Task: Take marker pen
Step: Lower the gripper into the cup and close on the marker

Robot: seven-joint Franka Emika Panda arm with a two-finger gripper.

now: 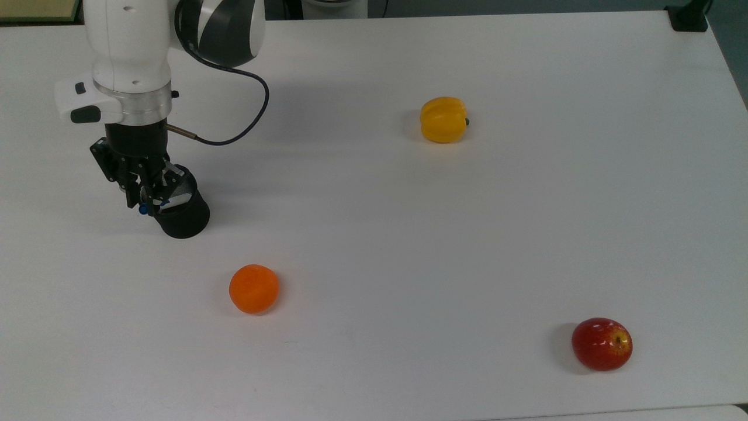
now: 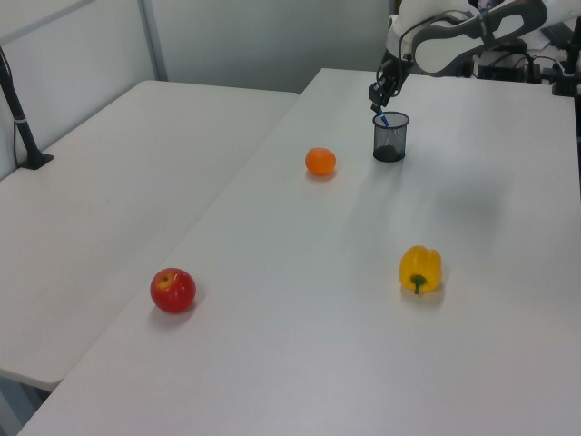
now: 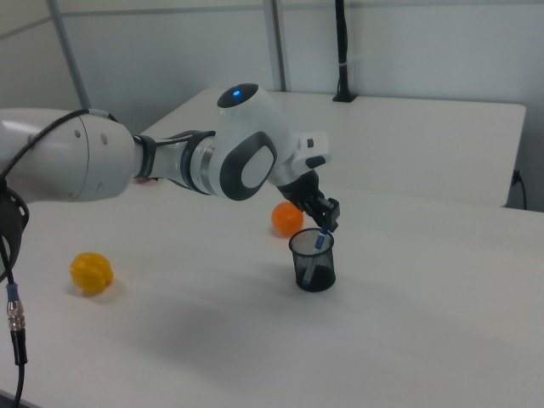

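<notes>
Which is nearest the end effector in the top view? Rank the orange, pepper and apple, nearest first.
From the end effector, by the top view:
1. Orange, below and to its right.
2. Pepper, far right, higher up.
3. Apple, bottom right corner.

White arm, grey joints, black cable, black fingers.

Count on the white table: 1 black mesh cup, 1 white marker pen with blue cap, 1 round orange fruit, 1 yellow bell pepper, 1 red apple, 1 black two-finger gripper.
</notes>
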